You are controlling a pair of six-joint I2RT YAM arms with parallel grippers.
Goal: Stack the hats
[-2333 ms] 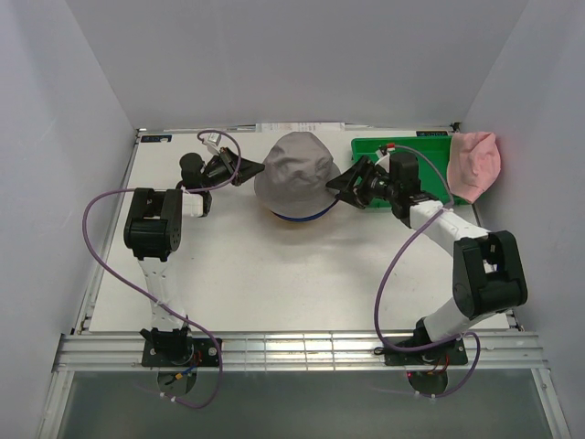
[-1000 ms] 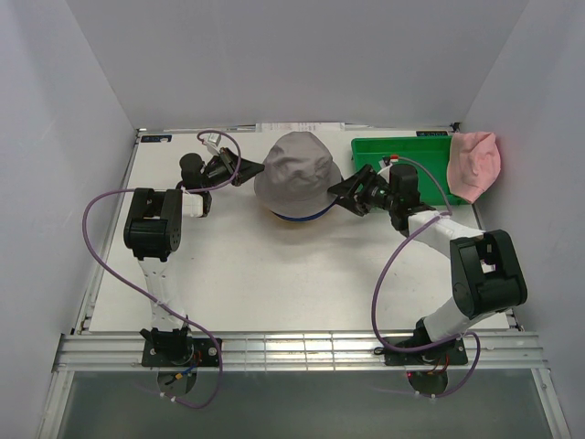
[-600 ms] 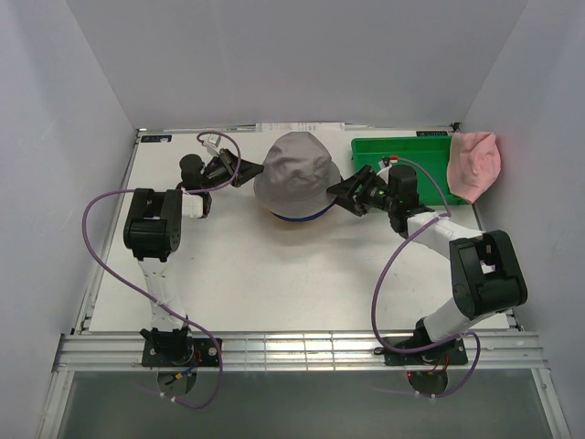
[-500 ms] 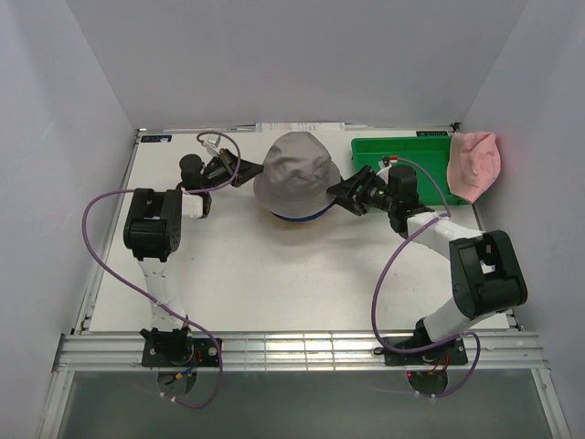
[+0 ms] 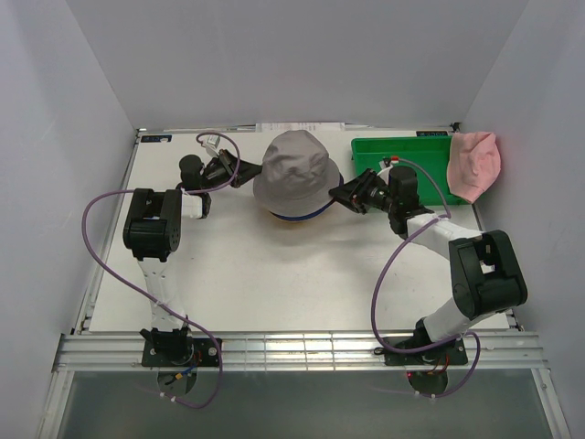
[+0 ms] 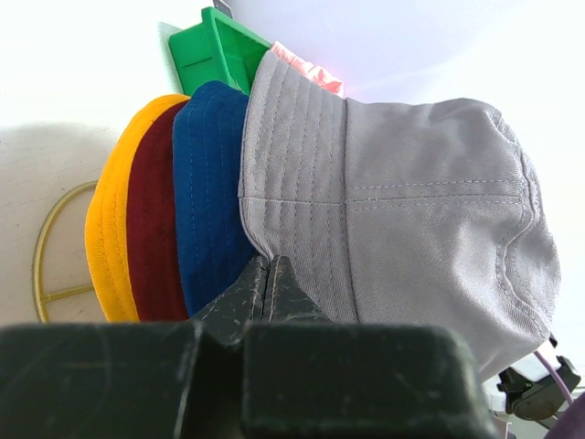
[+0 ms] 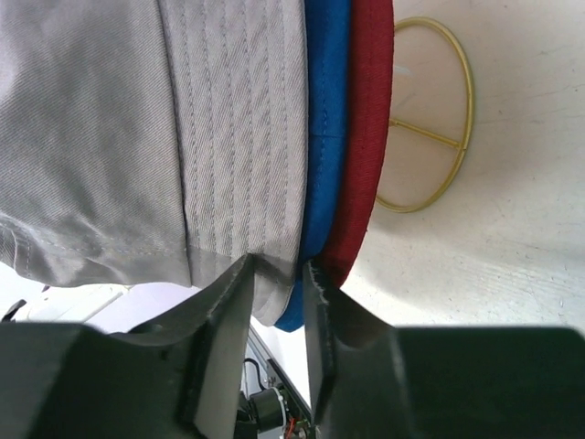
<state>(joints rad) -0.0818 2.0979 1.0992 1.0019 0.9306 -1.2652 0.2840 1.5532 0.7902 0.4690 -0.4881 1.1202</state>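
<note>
**Four hats stacked, the pink one left**

We see the grey hat (image 5: 297, 174) sitting atop the blue hat (image 6: 206, 192), dark red hat (image 6: 154, 219) and yellow hat (image 6: 105, 229) on the wire stand (image 7: 430, 137) at the far middle of the desk (image 5: 274, 274). The left claw (image 5: 245, 168) is pinched onto the grey brim. The right claw (image 5: 343, 197) straddles the opposite brim with its fingers slightly apart, and we cannot tell whether it grips. We judge that only the pink hat (image 5: 475, 165), lying at the right end of the green bin (image 5: 402, 151), is left to add. We find no readable writing or brand.
</note>
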